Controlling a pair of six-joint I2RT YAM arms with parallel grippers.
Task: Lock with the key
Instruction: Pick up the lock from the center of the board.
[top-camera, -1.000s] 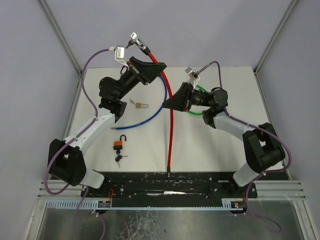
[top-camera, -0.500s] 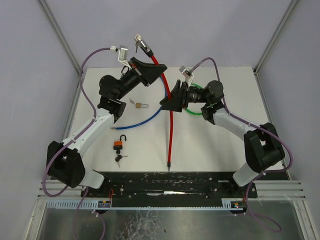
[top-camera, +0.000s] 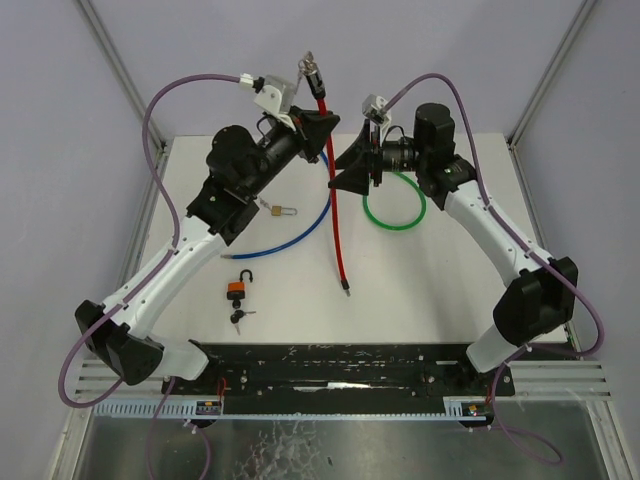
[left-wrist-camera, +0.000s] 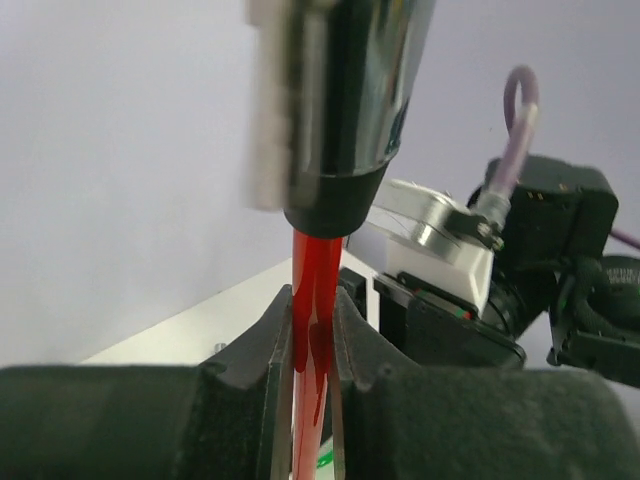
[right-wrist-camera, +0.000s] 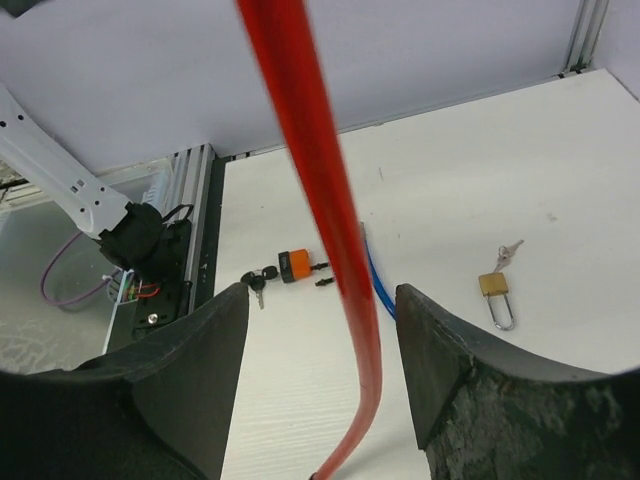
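My left gripper (top-camera: 324, 122) is shut on a red cable lock (top-camera: 335, 205) just below its dark lock head (top-camera: 318, 78), held high over the table's back. A small key bunch (top-camera: 305, 64) hangs at the head. In the left wrist view the red cable (left-wrist-camera: 312, 310) is pinched between the fingers (left-wrist-camera: 268, 350) under the head (left-wrist-camera: 345, 110). My right gripper (top-camera: 346, 172) is open beside the cable. In the right wrist view the cable (right-wrist-camera: 325, 220) runs between its spread jaws without touching them. The cable's free end (top-camera: 346, 291) hangs down by the table.
A green cable loop (top-camera: 394, 208) lies under the right arm. A blue cable (top-camera: 300, 230), a brass padlock (top-camera: 283, 210), an open orange padlock (top-camera: 238, 288) and black keys (top-camera: 237, 318) lie on the left half. The black base rail (top-camera: 340, 365) runs along the near edge.
My left gripper has lifted the red cable lock up and to the right, dragging its free end back. My right gripper has moved back and up, and its jaws now straddle the cable.
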